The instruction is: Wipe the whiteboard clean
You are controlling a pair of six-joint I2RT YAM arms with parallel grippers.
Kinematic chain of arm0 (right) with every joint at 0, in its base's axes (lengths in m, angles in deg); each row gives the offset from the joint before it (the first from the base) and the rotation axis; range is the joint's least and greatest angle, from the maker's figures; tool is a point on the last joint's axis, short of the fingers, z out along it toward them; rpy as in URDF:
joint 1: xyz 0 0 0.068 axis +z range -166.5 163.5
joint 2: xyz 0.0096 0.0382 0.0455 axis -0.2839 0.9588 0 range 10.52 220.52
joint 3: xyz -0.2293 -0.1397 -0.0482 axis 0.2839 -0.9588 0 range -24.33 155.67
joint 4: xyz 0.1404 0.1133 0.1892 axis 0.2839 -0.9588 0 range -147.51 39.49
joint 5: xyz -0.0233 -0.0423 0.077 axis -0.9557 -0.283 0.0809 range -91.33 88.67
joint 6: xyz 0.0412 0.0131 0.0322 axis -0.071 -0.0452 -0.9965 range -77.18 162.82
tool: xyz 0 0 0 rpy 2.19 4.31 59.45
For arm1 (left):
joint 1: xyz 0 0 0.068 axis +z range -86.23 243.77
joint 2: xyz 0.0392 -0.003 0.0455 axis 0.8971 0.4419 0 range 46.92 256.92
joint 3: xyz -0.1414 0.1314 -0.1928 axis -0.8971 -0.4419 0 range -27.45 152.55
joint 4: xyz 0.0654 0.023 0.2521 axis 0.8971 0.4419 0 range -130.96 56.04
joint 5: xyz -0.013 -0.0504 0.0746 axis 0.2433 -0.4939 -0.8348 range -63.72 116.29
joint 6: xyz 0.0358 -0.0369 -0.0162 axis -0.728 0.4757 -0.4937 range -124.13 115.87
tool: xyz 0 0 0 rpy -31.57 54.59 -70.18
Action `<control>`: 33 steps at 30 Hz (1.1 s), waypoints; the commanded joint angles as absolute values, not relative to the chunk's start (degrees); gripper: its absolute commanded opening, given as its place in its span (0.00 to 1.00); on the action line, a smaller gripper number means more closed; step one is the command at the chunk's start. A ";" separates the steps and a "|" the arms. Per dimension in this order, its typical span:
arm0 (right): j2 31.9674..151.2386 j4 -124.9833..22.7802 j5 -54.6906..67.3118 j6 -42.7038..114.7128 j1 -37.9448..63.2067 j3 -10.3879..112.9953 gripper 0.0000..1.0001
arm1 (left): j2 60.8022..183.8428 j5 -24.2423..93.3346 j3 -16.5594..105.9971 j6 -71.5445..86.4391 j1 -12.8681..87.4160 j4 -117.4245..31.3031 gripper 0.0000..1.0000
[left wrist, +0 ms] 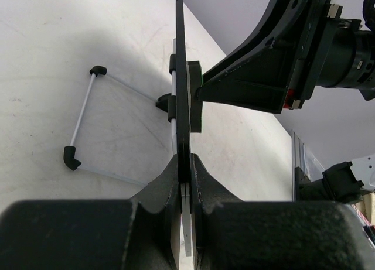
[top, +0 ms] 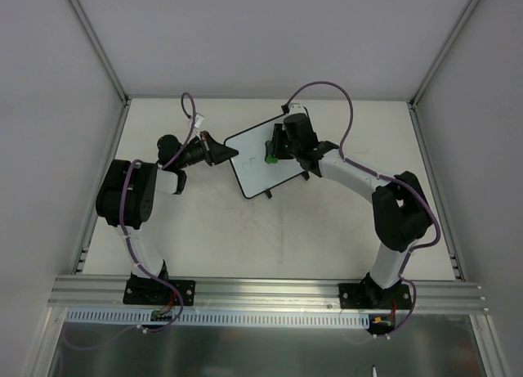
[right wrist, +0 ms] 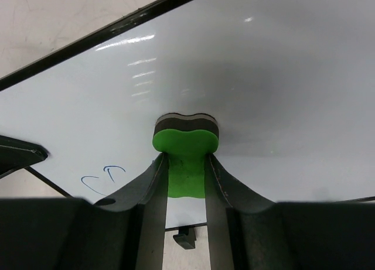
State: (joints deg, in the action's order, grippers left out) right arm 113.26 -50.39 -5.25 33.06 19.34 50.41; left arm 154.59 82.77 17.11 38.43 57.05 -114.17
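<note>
The whiteboard (top: 263, 160), white with a thin black frame, stands tilted at the table's middle back. My left gripper (top: 229, 153) is shut on its left edge; in the left wrist view the board (left wrist: 182, 77) shows edge-on between my closed fingers (left wrist: 164, 188). My right gripper (top: 272, 152) is shut on a green eraser (top: 269, 159) and presses it against the board's face. In the right wrist view the eraser (right wrist: 186, 142) sits flat on the white face (right wrist: 263, 77), with small blue marks (right wrist: 102, 177) left of it.
A black foot (right wrist: 184, 238) of the board shows below the face. The board's wire stand (left wrist: 82, 120) rests on the table behind it. White walls and metal posts enclose the table; an aluminium rail (top: 261, 291) runs along the near edge.
</note>
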 commanded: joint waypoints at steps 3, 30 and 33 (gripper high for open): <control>115.37 -50.24 -6.78 34.73 22.35 52.75 0.00 | 153.70 89.04 17.99 36.91 55.69 -121.38 0.00; 119.68 -48.93 -9.42 32.27 35.80 49.50 0.00 | 153.70 89.04 18.08 36.82 55.69 -121.46 0.00; 118.98 -48.40 -8.98 31.92 35.89 48.36 0.00 | 153.70 89.04 17.99 36.91 55.69 -121.55 0.00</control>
